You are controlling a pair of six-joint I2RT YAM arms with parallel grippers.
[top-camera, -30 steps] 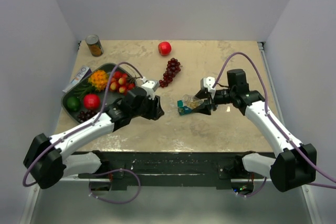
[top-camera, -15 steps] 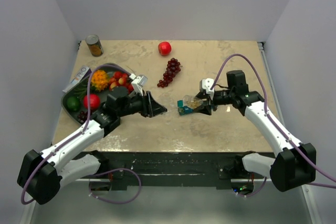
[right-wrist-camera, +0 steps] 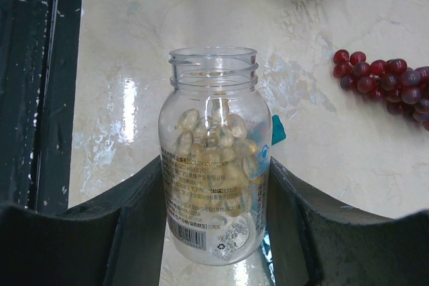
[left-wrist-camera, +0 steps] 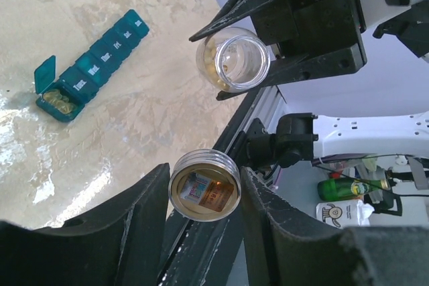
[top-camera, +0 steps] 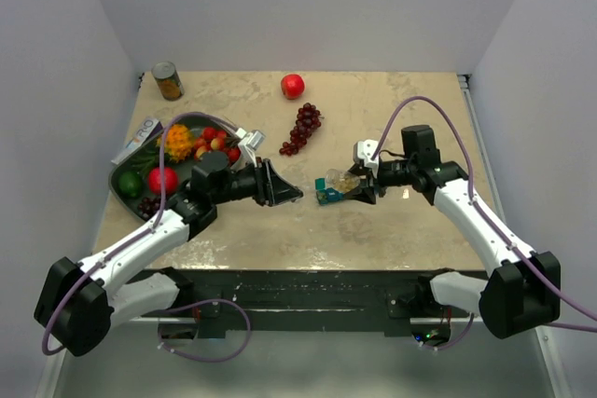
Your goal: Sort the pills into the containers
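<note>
pill organiser (left-wrist-camera: 94, 65): teal, one straight row of small lidded compartments, lying flat on the marbled surface (top-camera: 392, 230) near its middle, between the two hands. the end lid (left-wrist-camera: 45, 72) is standing open and yellow capsules (left-wrist-camera: 57, 102) are sitting in that end compartment; the other lids are lying closed.

bottle (right-wrist-camera: 216, 159): clear, uncapped, partly filled with the same yellow capsules. the right hand (top-camera: 359, 188) is clenching it around the lower body, a finger pressing on each side. it is tipping over with its mouth pointing toward the left arm, and in the top view it is hovering over the organiser's right part; whether it is touching the organiser cannot be told.

cap (left-wrist-camera: 204, 185): round, silver-rimmed, its closed top facing the wrist camera. the left hand (top-camera: 284, 191) is pinching it between both fingers, sitting to the left of the organiser and apart from it.

other stock on the surface:
- dark green tray (top-camera: 194, 117), lying at the left edge and carrying assorted fruit and vegetables.
- bunch of dark red grapes (top-camera: 303, 128), lying behind the organiser, well apart from it.
- round red fruit (top-camera: 293, 86), sitting near the back edge.
- tin can (top-camera: 167, 80), standing upright in the back left corner.
- small white box (top-camera: 140, 137), lying just beside the tray's left rim.
</note>
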